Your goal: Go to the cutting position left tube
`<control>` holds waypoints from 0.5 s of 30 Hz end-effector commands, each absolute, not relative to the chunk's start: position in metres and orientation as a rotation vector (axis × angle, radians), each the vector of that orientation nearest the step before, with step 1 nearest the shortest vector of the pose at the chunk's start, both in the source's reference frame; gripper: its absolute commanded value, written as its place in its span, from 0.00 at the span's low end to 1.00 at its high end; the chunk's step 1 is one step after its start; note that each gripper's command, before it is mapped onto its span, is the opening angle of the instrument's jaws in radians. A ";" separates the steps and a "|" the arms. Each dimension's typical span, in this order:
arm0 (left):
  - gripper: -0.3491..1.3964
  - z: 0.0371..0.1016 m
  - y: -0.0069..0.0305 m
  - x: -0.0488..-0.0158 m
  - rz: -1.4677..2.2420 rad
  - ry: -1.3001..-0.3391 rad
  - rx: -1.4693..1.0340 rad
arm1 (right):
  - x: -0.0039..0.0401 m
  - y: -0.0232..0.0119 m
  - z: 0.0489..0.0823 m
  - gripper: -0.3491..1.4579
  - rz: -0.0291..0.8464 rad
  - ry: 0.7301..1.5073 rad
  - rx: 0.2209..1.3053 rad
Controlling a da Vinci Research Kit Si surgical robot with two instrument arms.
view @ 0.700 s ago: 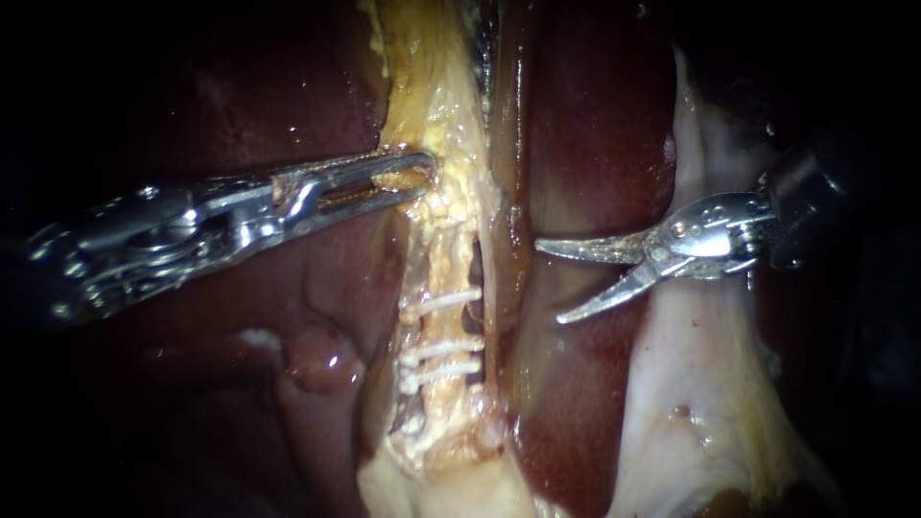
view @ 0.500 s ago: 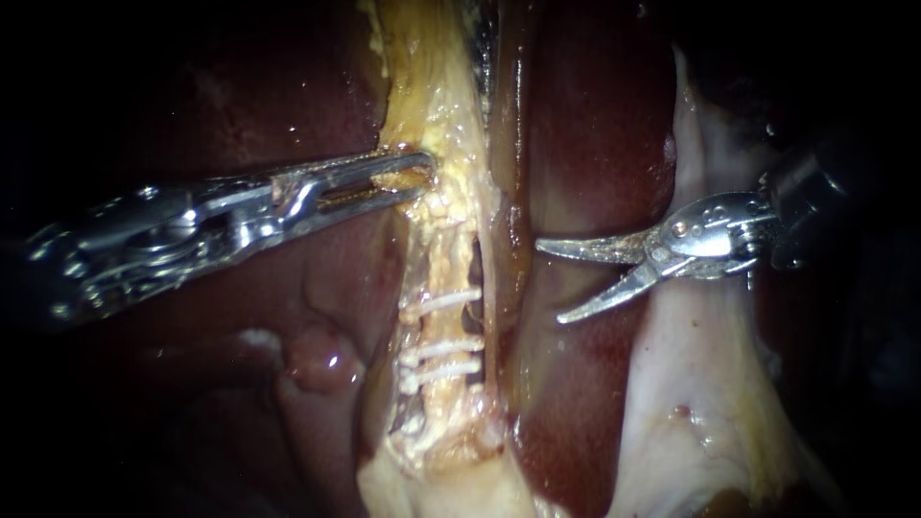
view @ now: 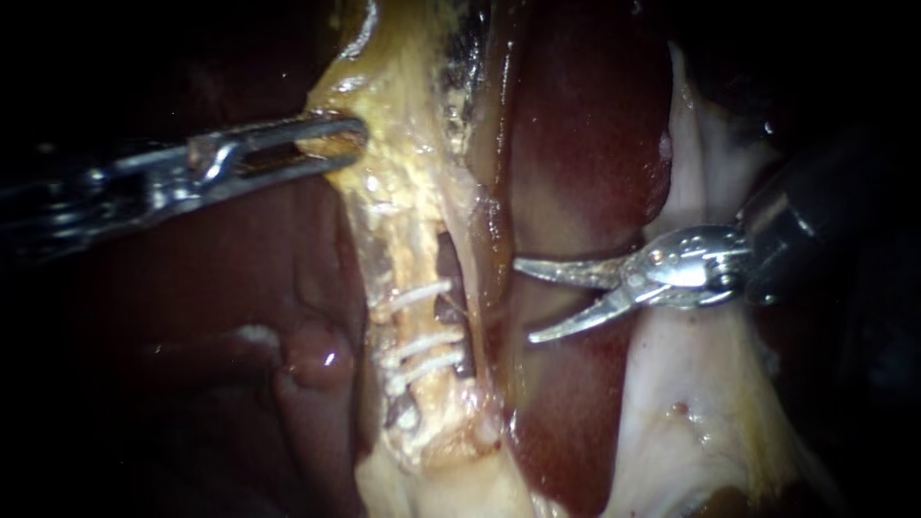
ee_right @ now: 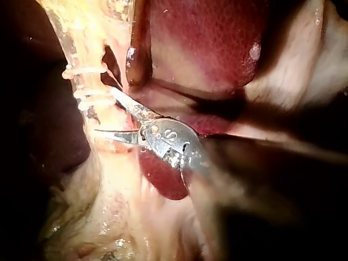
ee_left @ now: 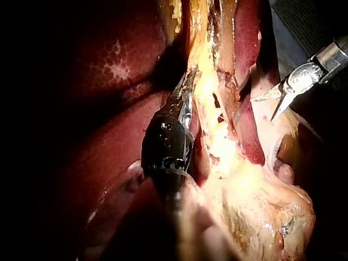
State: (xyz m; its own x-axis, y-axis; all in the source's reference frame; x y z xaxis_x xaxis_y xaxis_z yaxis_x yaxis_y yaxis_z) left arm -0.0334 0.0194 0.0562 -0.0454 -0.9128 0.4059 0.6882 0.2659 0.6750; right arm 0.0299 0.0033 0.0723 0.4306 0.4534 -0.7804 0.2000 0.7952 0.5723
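Note:
The left tube (view: 414, 251) runs down the middle as a pale yellow strand with three white clips (view: 418, 343) across it. A dark slit (view: 447, 257) parts it from a thinner strand on its right. My left instrument (view: 338, 144) has its jaws shut on the yellow tissue (view: 389, 173) above the clips, holding it up and to the left. My right instrument (view: 524, 300) has two thin curved blades, open, with their tips just right of the thinner strand at clip level. In the right wrist view the blades (ee_right: 104, 110) only overlap the strand's right side, at and just below the clips (ee_right: 87, 93).
Dark red liver (view: 585, 144) lies behind the right blades and another lobe (view: 240, 288) under my left instrument. Pale whitish tissue (view: 691, 403) spreads under the right shaft. In the left wrist view the right blades (ee_left: 276, 102) are off to the side, beyond the strand.
My left instrument has pulled the yellow tissue up and to the left, stretching the tube. The right blades, still open, have moved left and slightly down, closer to the clipped tube.

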 end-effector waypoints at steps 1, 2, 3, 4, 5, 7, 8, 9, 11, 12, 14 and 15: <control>0.00 0.0559 0.0193 -0.0332 -1.330 -0.939 0.304 | 0.0303 0.0030 0.0726 0.98 0.173 1.130 0.682; 0.00 0.0556 0.0193 -0.0331 -1.331 -0.942 0.304 | 0.0310 0.0026 0.0730 0.98 0.176 1.125 0.690; 0.00 0.0554 0.0192 -0.0331 -1.333 -0.944 0.303 | 0.0316 0.0023 0.0734 0.98 0.174 1.112 0.700; 0.00 0.0553 0.0191 -0.0331 -1.333 -0.944 0.302 | 0.0319 0.0022 0.0737 0.98 0.175 1.108 0.704; 0.00 0.0551 0.0190 -0.0331 -1.334 -0.944 0.301 | 0.0324 0.0019 0.0741 0.98 0.180 1.099 0.718; 0.00 0.0549 0.0189 -0.0332 -1.330 -0.944 0.297 | 0.0331 0.0018 0.0748 0.98 0.186 1.093 0.729; 0.00 0.0549 0.0189 -0.0332 -1.330 -0.943 0.297 | 0.0334 0.0019 0.0751 0.98 0.188 1.092 0.732; 0.00 0.0548 0.0188 -0.0333 -1.331 -0.943 0.296 | 0.0336 0.0020 0.0754 0.98 0.193 1.090 0.736; 0.00 0.0547 0.0187 -0.0333 -1.331 -0.943 0.295 | 0.0339 0.0024 0.0759 0.98 0.193 1.084 0.737; 0.00 0.0546 0.0187 -0.0333 -1.332 -0.943 0.295 | 0.0339 0.0025 0.0761 0.98 0.198 1.079 0.740; 0.00 0.0544 0.0186 -0.0333 -1.333 -0.942 0.294 | 0.0341 0.0029 0.0765 0.98 0.199 1.070 0.736; 0.00 0.0543 0.0185 -0.0333 -1.333 -0.942 0.294 | 0.0341 0.0030 0.0768 0.98 0.203 1.062 0.739</control>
State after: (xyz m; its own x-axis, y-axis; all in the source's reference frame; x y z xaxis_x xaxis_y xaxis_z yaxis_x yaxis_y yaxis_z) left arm -0.0333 0.0184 0.0543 -0.0543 -0.9102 0.4106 0.6906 0.2627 0.6738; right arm 0.0342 0.0032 0.0770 0.4968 0.4881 -0.7176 0.1892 0.7460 0.6385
